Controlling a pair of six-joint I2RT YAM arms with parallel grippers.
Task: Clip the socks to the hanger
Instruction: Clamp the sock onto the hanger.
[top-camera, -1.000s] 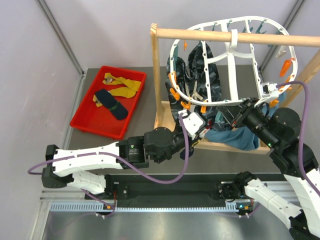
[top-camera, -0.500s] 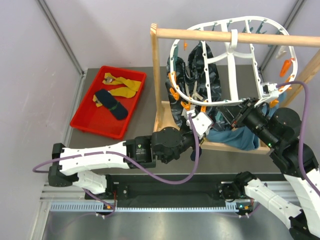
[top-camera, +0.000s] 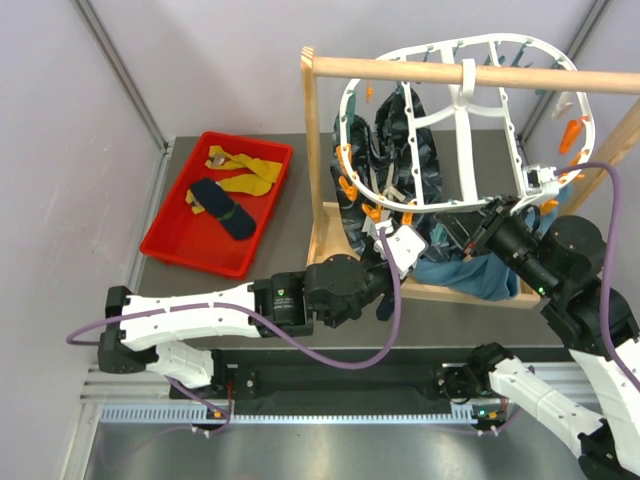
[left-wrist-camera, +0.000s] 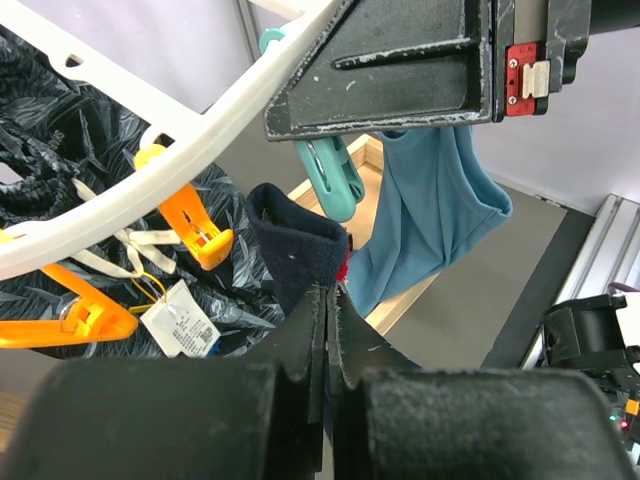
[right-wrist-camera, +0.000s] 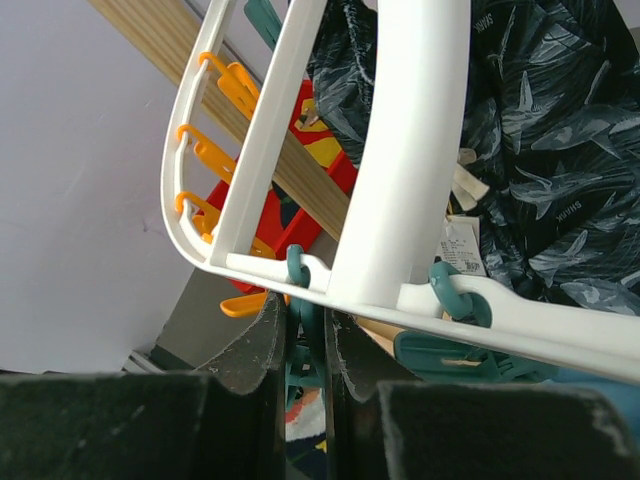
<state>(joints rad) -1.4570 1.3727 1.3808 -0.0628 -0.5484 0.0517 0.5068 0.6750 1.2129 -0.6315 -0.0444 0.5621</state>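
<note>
**Top view.** Hanger (top-camera: 461, 77): white oval frame, hung from the wooden rod (top-camera: 400, 69). A patterned cloth (top-camera: 400, 150) is pegged inside the hanger's left half. The red tray (top-camera: 158, 232) stands well to the hanger's left and holds the yellow socks (top-camera: 245, 172) and the tray navy sock (top-camera: 225, 210). The left gripper (top-camera: 388, 250) is below the hanger's near-left rim, and the right gripper (top-camera: 462, 232) is below the middle of its near rim.

**Left wrist view.** The left gripper (left-wrist-camera: 328, 295) has its jaws pressed together on the held navy sock (left-wrist-camera: 295, 245), which sits just under the hanger rim (left-wrist-camera: 200, 130). It lies between an orange peg (left-wrist-camera: 195, 225) and a hanging teal clip (left-wrist-camera: 330, 175). A teal-blue cloth (left-wrist-camera: 430, 210) hangs just beyond.

**Right wrist view.** The right gripper (right-wrist-camera: 305, 320) is closed to a narrow gap and pinches the teal peg (right-wrist-camera: 297, 268), which hangs from the hanger's rim (right-wrist-camera: 400, 150).
</note>
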